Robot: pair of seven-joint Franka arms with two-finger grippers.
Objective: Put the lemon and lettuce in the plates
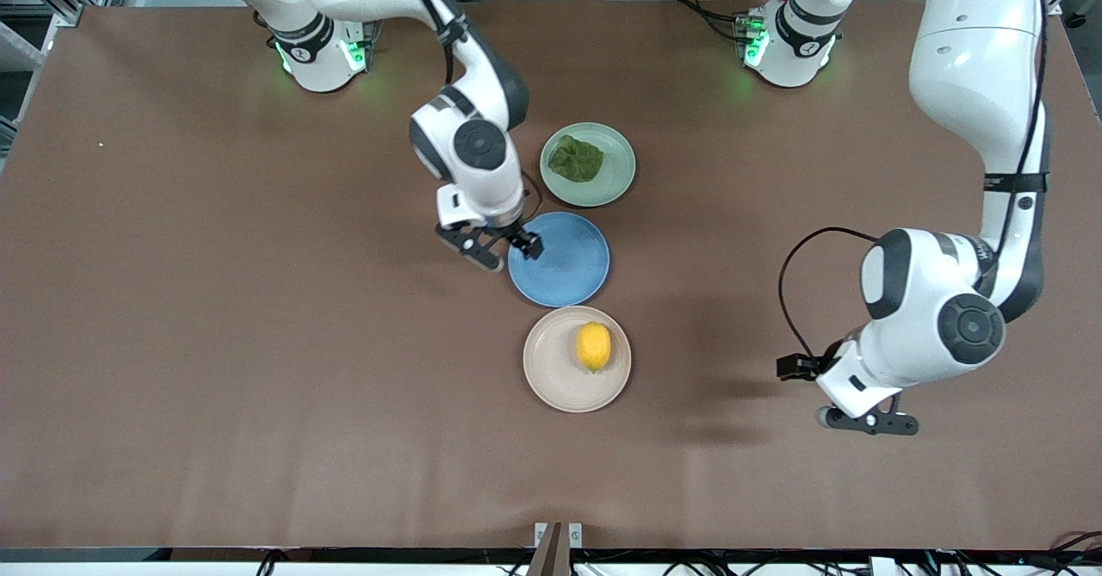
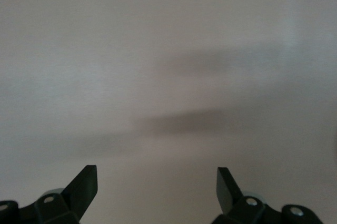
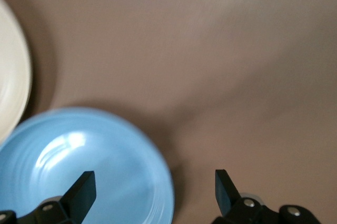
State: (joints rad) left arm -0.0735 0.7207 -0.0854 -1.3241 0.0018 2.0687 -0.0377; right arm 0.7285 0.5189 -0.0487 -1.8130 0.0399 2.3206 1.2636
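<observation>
Yellow lemon (image 1: 593, 346) sits in beige plate (image 1: 577, 358) at 6 o'clock, lettuce (image 1: 576, 159) in mint plate (image 1: 588, 164) at 12, both hands released: right hand (image 1: 500, 251) over blue plate (image 1: 559, 259) edge, left hand (image 1: 868, 422) over bare table (image 1: 215, 343), so imo just lift straight up w/o clipping rims.

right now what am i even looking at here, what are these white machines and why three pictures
Two white robot arms stand at a brown table. The big picture looks down from a high camera facing them; the other two come from cameras on each arm's wrist. Three plates sit in a row: the lettuce lies in the mint green plate, the blue plate holds nothing, and the lemon lies in the beige-pink plate. The right gripper hangs open over the blue plate's edge, holding nothing. The left gripper is open over bare table toward the left arm's end.
</observation>
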